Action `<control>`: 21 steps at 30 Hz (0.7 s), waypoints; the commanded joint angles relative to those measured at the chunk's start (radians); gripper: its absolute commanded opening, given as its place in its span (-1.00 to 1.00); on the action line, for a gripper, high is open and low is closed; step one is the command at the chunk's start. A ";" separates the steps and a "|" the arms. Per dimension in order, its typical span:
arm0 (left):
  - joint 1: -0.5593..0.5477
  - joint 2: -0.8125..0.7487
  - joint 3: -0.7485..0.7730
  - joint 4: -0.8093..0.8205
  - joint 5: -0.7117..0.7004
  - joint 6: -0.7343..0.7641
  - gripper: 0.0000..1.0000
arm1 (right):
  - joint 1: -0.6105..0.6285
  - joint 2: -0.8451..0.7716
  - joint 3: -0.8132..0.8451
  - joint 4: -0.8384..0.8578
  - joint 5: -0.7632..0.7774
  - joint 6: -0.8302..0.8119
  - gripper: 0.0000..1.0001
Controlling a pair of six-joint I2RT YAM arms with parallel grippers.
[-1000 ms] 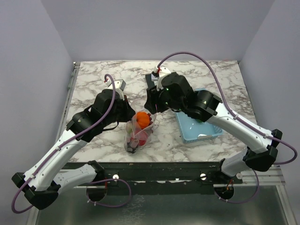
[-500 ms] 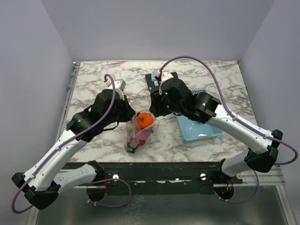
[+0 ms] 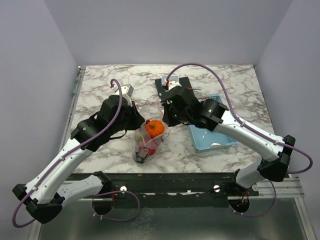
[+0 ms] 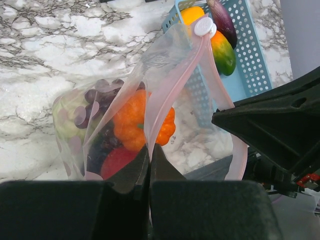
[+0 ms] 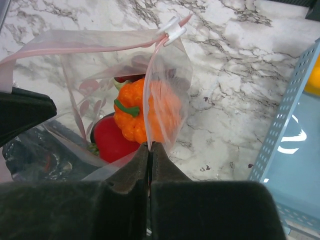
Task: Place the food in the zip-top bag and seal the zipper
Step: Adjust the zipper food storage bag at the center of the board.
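The zip-top bag [image 3: 146, 142] stands mouth-up mid-table, stretched between both arms. My left gripper [image 4: 149, 150] is shut on one side of its pink rim. On the opposite side my right gripper [image 5: 150, 146] is shut on the rim too. The pink zipper [image 5: 75, 48] runs to a white slider [image 5: 172, 30] at one end, and the mouth gapes. Food inside: an orange piece [image 4: 131, 120], a red piece [image 5: 112, 142], purple grapes [image 4: 95, 100], green cabbage [image 4: 65, 117].
A light-blue basket [image 3: 215, 137] lies right of the bag, under the right arm. It holds a yellow piece [image 4: 192, 14], a purple one [image 4: 223, 21] and an orange-green one [image 4: 223, 52]. Purple walls ring the marble table [image 3: 100, 90].
My right gripper has closed on the bag's rim. The left gripper has kept its hold.
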 commanded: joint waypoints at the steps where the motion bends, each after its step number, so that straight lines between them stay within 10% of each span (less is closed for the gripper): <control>1: -0.005 -0.015 0.038 -0.007 0.017 -0.018 -1.00 | 0.009 0.007 0.049 -0.036 0.047 -0.008 -0.98; 21: -0.005 -0.059 0.022 -0.054 -0.040 -0.046 -1.00 | 0.009 -0.028 0.204 -0.106 0.109 -0.071 -0.99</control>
